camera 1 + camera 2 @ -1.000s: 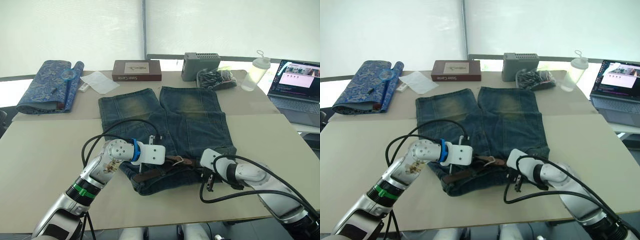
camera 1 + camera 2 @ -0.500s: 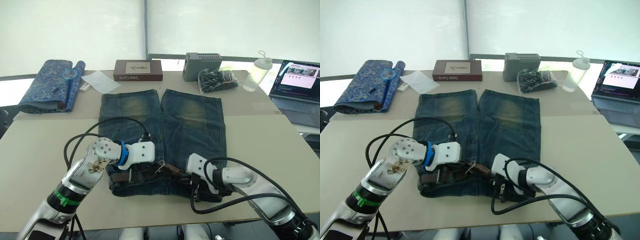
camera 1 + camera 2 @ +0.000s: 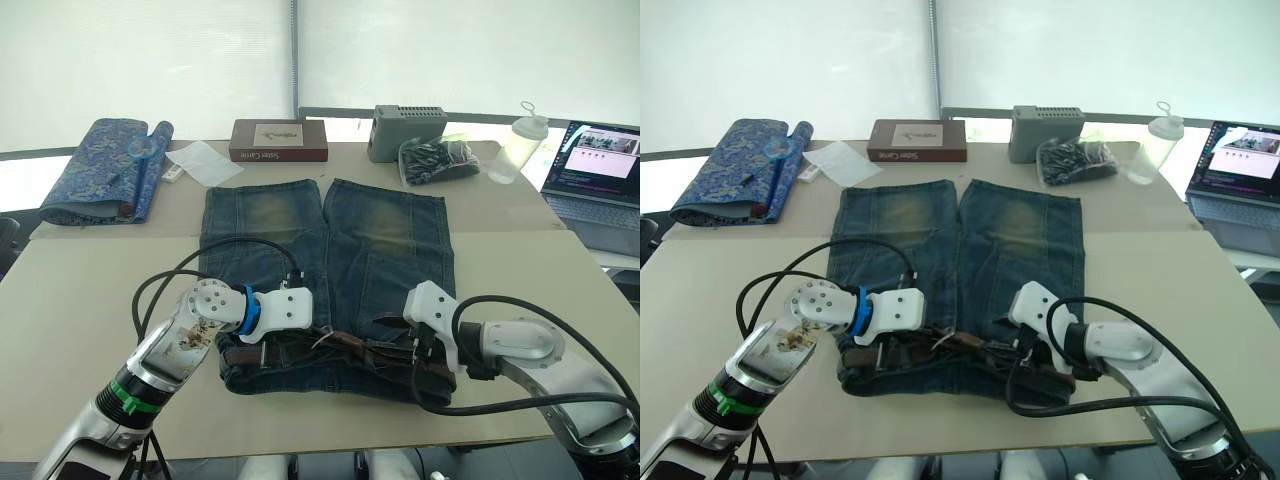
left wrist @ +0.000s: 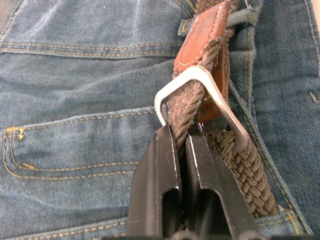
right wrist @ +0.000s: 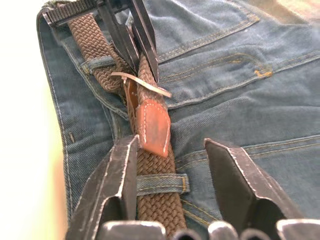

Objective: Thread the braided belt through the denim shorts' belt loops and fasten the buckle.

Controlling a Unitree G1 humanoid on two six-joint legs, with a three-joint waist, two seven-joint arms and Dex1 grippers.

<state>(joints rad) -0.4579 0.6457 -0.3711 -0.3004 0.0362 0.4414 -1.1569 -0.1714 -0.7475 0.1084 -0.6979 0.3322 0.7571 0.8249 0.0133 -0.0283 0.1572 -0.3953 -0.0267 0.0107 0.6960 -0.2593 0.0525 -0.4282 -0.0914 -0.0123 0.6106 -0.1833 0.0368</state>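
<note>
The denim shorts [image 3: 370, 230] lie flat on the table with the waistband nearest me. The braided belt [image 3: 372, 351] runs along that waistband under a belt loop [image 5: 162, 184]. In the left wrist view my left gripper [image 4: 180, 134] is shut on the woven strap where it passes through the silver buckle [image 4: 225, 107]. The belt's brown leather tip [image 5: 155, 130] lies just past the buckle. My right gripper [image 5: 172, 145] is open, its fingers above the strap beside the loop, facing the left gripper [image 3: 292, 338].
At the table's far side are a rolled blue patterned cloth [image 3: 100, 170], a white paper [image 3: 205, 162], a brown book [image 3: 278, 140], a grey box [image 3: 410, 118], a bag of dark items [image 3: 440, 158] and a bottle [image 3: 522, 142]. A laptop [image 3: 600, 180] stands at the right.
The waistband has gone from bunched and slanted to lying straighter along the table. My right gripper has opened and lifted above the belt. The left gripper stays on the strap.
</note>
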